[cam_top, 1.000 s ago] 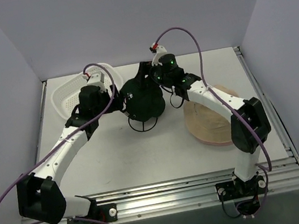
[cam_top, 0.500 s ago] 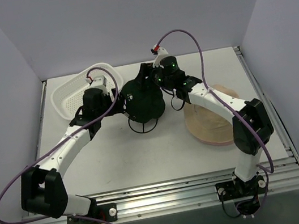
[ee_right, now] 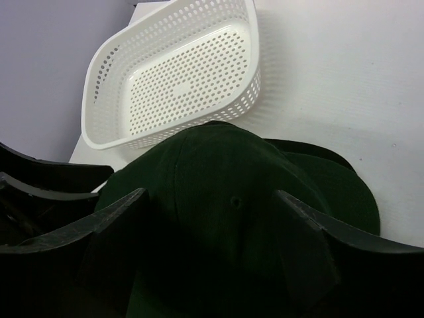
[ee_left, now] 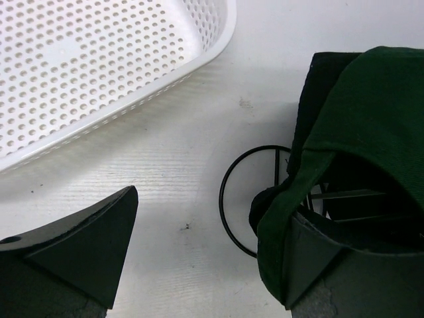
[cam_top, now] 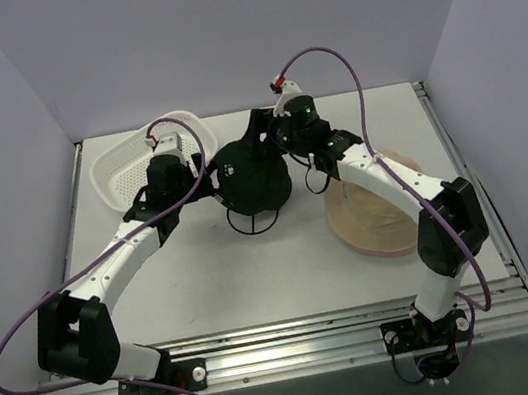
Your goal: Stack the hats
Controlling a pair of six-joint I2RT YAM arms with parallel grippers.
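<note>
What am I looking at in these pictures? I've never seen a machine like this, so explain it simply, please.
These are two robot arms bolted to a table. One picture looks down from above; the other two come from a camera on each wrist, showing its own claw. On the table are a white basket, a tan hat and a dark green cap on a wire stand. The left claw is open at the cap's edge; the right claw is open with a finger on each side of the cap's top. Neither is squeezing anything.
</note>
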